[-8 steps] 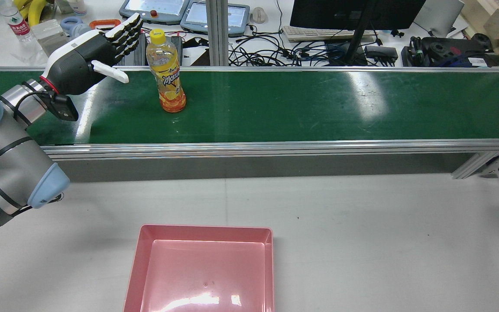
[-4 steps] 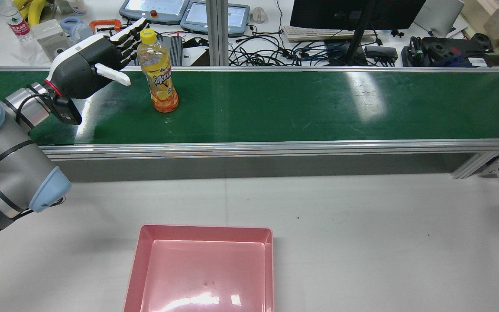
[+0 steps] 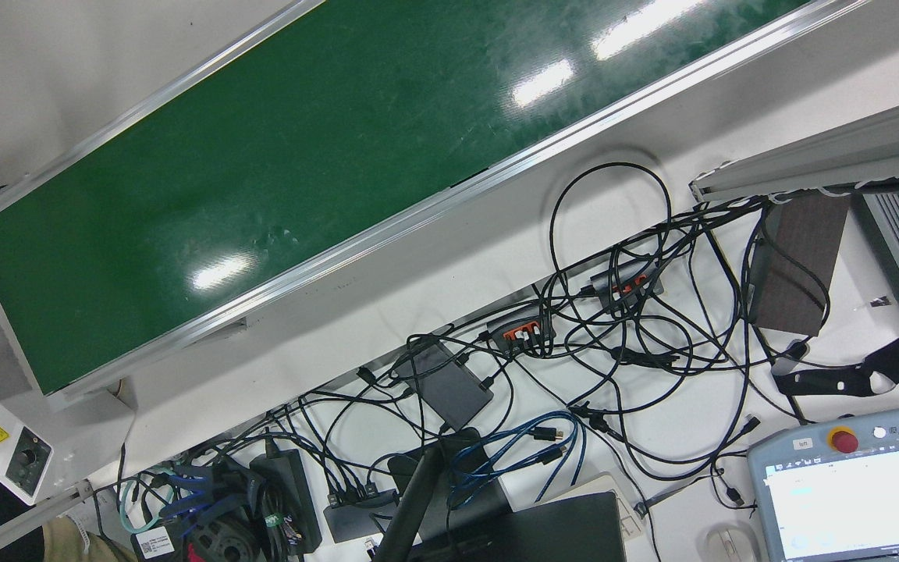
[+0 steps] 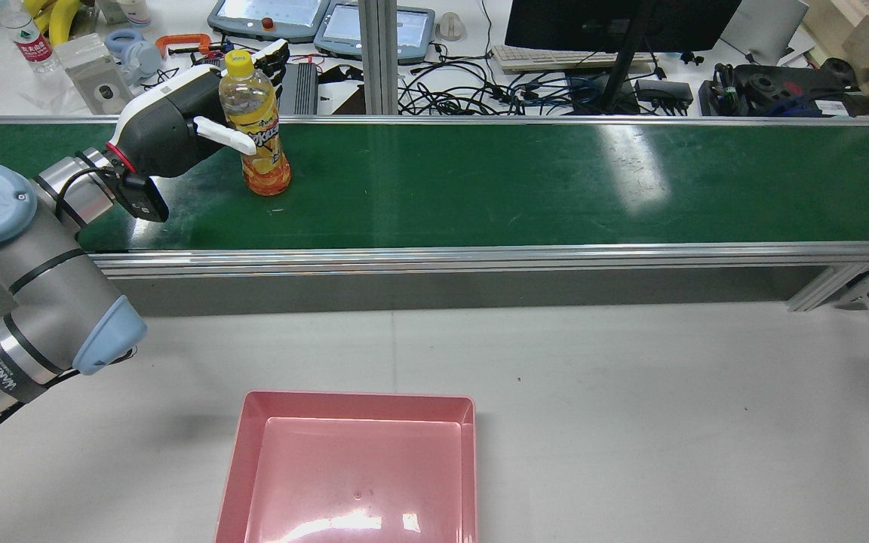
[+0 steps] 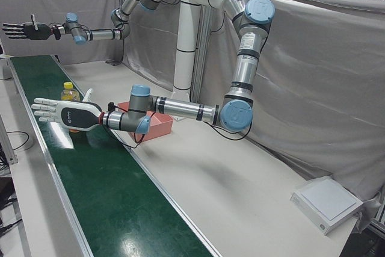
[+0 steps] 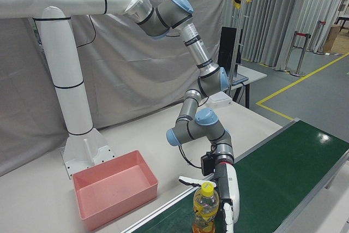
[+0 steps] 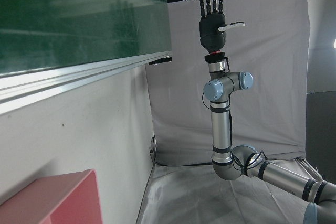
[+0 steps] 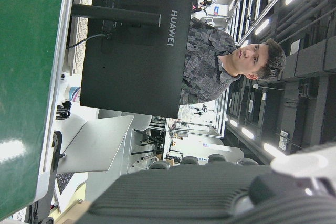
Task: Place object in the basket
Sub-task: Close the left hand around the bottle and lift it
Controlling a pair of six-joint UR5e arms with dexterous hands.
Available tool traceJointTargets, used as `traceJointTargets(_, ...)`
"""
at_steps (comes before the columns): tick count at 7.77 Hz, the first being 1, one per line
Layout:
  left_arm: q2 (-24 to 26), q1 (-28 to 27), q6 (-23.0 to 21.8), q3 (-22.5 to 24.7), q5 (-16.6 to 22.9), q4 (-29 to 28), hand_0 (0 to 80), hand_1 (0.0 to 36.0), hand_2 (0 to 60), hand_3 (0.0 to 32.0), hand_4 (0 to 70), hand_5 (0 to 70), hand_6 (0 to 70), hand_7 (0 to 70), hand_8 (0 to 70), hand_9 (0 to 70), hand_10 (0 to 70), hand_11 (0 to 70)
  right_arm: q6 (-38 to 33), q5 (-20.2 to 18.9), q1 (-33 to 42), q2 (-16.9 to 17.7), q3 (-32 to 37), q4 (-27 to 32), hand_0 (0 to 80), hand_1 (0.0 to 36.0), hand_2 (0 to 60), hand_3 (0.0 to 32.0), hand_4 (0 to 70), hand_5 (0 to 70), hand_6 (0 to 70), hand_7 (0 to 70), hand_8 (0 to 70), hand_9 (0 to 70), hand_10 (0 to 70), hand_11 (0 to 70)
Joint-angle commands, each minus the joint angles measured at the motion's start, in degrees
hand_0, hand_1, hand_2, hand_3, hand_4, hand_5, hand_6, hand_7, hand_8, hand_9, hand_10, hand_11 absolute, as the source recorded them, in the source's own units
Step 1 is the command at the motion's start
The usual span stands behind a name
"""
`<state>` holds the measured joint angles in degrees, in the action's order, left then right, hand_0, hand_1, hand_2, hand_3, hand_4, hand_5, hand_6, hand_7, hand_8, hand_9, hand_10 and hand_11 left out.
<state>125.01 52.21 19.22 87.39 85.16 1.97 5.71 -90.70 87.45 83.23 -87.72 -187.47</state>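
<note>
The bottle [image 4: 256, 121] stands upright on the green belt [image 4: 525, 185], at eleven o'clock from the pink basket [image 4: 351, 475]. The left hand [image 4: 170, 136] is spread around it, perhaps touching. The right hand [image 5: 23, 30] hovers spread, far off.

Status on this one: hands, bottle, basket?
Left hand open beside bottle, no grip. Right hand open, raised. Bottle upright on belt. Pink basket unobstructed.

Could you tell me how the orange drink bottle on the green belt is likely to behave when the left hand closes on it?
The bottle is tall on a narrow base, so a sideways nudge from the open left hand could tip it. It looks mostly full, so probably fairly heavy. Its smooth clear plastic and glossy label may slip, and the walls may flex.
</note>
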Motion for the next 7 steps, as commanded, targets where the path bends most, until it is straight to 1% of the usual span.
traceJointTargets(1, 2.25, -0.01, -0.06, -0.64, -0.08, 2.85, 55.6, 19.9, 26.8, 0.0, 46.6, 35.7, 25.2, 41.0, 35.3, 50.6, 46.3, 66.4, 0.00, 0.00, 0.00, 0.00, 0.00, 0.00, 0.0, 0.0, 0.0, 0.0, 0.0, 0.0, 0.0, 0.0, 0.0, 0.0, 0.0, 0.0)
traceJointTargets(2, 1.82, 0.26, -0.32, -0.47, -0.16, 3.03, 54.8, 23.0, 52.4, 0.0, 46.0, 68.3, 42.1, 68.6, 54.0, 70.0, 68.5, 70.0, 0.00, 0.00, 0.00, 0.00, 0.00, 0.00, 0.0, 0.0, 0.0, 0.0, 0.0, 0.0, 0.0, 0.0, 0.0, 0.0, 0.0, 0.0)
traceJointTargets(3, 1.91, 0.26, -0.41, 0.14, -0.08, 3.12, 54.3, 26.1, 60.0, 0.0, 43.3, 70.0, 46.3, 70.0, 60.8, 70.0, 70.0, 70.0, 0.00, 0.00, 0.00, 0.00, 0.00, 0.00, 0.0, 0.0, 0.0, 0.0, 0.0, 0.0, 0.0, 0.0, 0.0, 0.0, 0.0, 0.0)
traceJointTargets(4, 1.82, 0.17, -0.41, 2.06, -0.08, 3.82, 53.9, 27.7, 60.0, 0.0, 43.4, 70.0, 48.8, 70.0, 65.7, 70.0, 70.0, 70.0, 0.00, 0.00, 0.00, 0.00, 0.00, 0.00, 0.0, 0.0, 0.0, 0.0, 0.0, 0.0, 0.0, 0.0, 0.0, 0.0, 0.0, 0.0)
traceJointTargets(5, 1.73, 0.00, -0.32, 5.30, -0.08, 5.48, 53.4, 27.2, 60.0, 0.0, 43.5, 70.0, 48.5, 70.0, 65.8, 70.0, 70.0, 70.0, 0.00, 0.00, 0.00, 0.00, 0.00, 0.00, 0.0, 0.0, 0.0, 0.0, 0.0, 0.0, 0.0, 0.0, 0.0, 0.0, 0.0, 0.0)
traceJointTargets(6, 1.82, -0.44, 0.11, 6.73, -0.08, 5.93, 53.1, 26.1, 60.0, 0.0, 43.7, 70.0, 47.7, 70.0, 64.2, 70.0, 70.0, 70.0, 0.00, 0.00, 0.00, 0.00, 0.00, 0.00, 0.0, 0.0, 0.0, 0.0, 0.0, 0.0, 0.0, 0.0, 0.0, 0.0, 0.0, 0.0)
traceJointTargets(7, 1.73, -4.53, 0.55, 7.96, -0.16, 5.94, 53.2, 25.7, 60.0, 0.0, 42.7, 70.0, 46.5, 70.0, 62.9, 70.0, 70.0, 70.0, 0.00, 0.00, 0.00, 0.00, 0.00, 0.00, 0.0, 0.0, 0.0, 0.0, 0.0, 0.0, 0.0, 0.0, 0.0, 0.0, 0.0, 0.0)
